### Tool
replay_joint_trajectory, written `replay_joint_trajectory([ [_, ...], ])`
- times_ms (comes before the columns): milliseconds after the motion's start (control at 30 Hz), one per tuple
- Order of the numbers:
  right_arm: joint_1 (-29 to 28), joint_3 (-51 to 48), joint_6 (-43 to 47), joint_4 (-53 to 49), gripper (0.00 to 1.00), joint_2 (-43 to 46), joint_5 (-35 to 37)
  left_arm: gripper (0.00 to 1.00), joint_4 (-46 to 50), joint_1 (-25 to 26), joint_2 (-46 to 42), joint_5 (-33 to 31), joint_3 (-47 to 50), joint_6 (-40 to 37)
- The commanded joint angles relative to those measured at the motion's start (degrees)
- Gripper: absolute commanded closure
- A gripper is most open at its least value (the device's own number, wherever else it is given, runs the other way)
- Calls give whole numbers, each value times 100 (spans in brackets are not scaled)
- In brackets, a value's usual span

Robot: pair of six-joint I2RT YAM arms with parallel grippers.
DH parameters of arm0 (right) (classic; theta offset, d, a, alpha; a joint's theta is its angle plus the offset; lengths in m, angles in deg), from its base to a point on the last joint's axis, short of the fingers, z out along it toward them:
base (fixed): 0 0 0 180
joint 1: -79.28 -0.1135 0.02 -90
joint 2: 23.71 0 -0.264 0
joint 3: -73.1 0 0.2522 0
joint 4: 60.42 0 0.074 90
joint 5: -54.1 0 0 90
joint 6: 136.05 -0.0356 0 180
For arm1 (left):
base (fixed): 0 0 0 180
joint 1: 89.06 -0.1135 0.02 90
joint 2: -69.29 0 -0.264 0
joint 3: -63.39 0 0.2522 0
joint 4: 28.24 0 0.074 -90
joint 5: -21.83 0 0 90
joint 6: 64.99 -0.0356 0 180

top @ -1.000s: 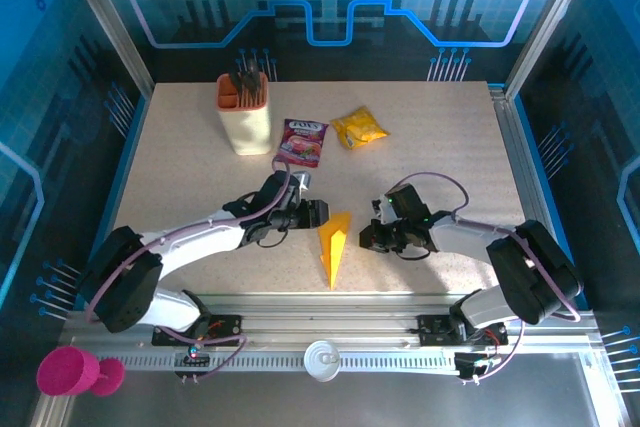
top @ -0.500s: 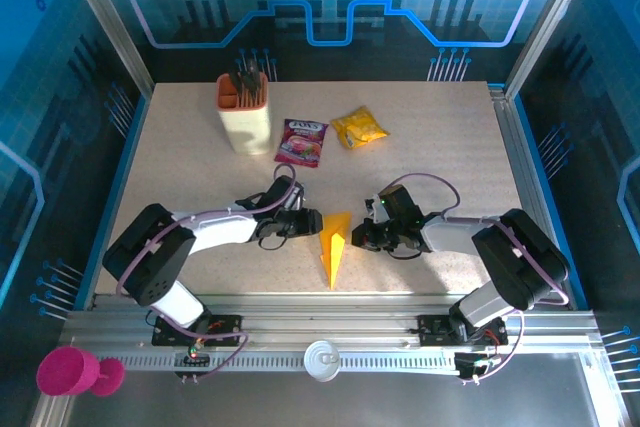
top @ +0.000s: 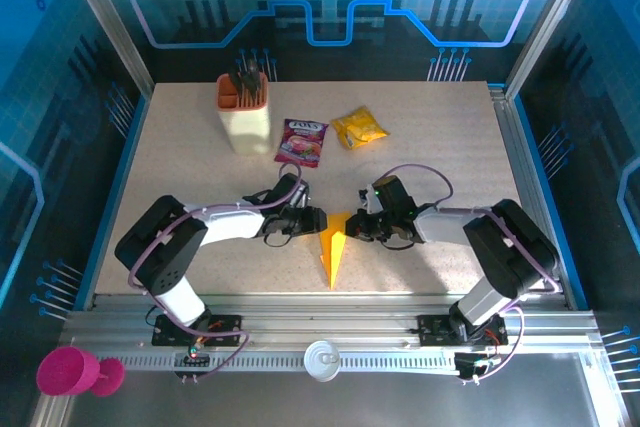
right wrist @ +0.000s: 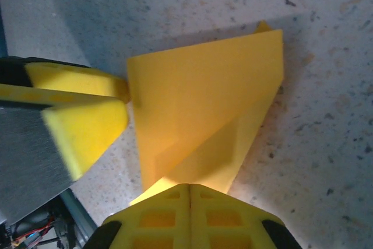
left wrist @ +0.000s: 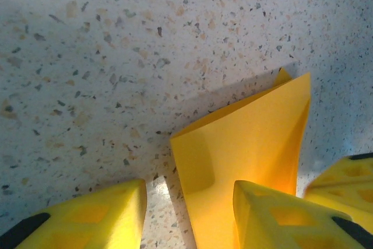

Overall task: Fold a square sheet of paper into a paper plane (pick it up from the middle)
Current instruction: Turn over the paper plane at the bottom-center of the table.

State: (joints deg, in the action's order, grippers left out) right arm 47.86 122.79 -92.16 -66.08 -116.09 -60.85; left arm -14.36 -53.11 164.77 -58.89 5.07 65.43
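From above, the paper plane [top: 335, 247], a narrow dart of thin orange-yellow paper, lies on the speckled beige table [top: 450, 147]. It is close to the near edge and about midway between the left and right edges, with its point toward the near edge. The left claw [top: 317, 219] meets the left side of the wide tail, and the right claw [top: 357, 226] meets the right side. Well apart, toward the far edge, are a beige holder of dark utensils [top: 245, 117], a purple printed packet [top: 303, 141] and a crinkled yellow snack packet [top: 360, 127].

In the left wrist view, the left claw [left wrist: 189, 196] is spread. 1 yellow finger [left wrist: 87, 217] is over bare table and the other is over the paper plane [left wrist: 250, 138]. The paper's edge lies in the gap, and nothing is pinched.

In the right wrist view, the right claw [right wrist: 189, 193] has its 2 fingers pressed together with the seam closed. The tips touch the paper plane [right wrist: 204, 103]; whether a layer is caught between them cannot be told. The left claw [right wrist: 125, 102] touches the paper's left corner.

The main risk is probably the thin paper sliding on the smooth surface. If the left claw pushes sideways, the dart could skid or buckle and skew its crease. Catching only 1 layer could open the fold. If the 2 claws pull apart, the paper could tear.
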Motion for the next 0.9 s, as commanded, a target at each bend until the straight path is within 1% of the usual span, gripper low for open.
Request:
replay_joint_trajectory([
  [0, 81, 8, 50, 203, 100, -324, -156, 57, -3, 84, 120, 132, -192, 24],
  [133, 160, -126, -4, 444, 100, -497, -219, 57, -16, 132, 199, 163, -246, 22],
  [300, 243, -269, -12, 612, 100, -634, -278, 58, -276, 185, 190, 310, -247, 75],
  [467, 312, -358, -39, 704, 100, -711, -339, 64, -426, 227, 146, 332, -208, 150],
  [533, 330, -371, -52, 702, 100, -744, -379, 69, -569, 238, 122, 350, -147, 213],
  [667, 338, -375, -82, 886, 100, -789, -406, 69, -909, 272, 85, 417, 31, 354],
  [700, 338, -375, -83, 886, 100, -802, -407, 71, -943, 286, 74, 404, 60, 367],
  [867, 356, -368, -109, 930, 100, -818, -489, 88, -937, 351, 124, 325, 53, 370],
])
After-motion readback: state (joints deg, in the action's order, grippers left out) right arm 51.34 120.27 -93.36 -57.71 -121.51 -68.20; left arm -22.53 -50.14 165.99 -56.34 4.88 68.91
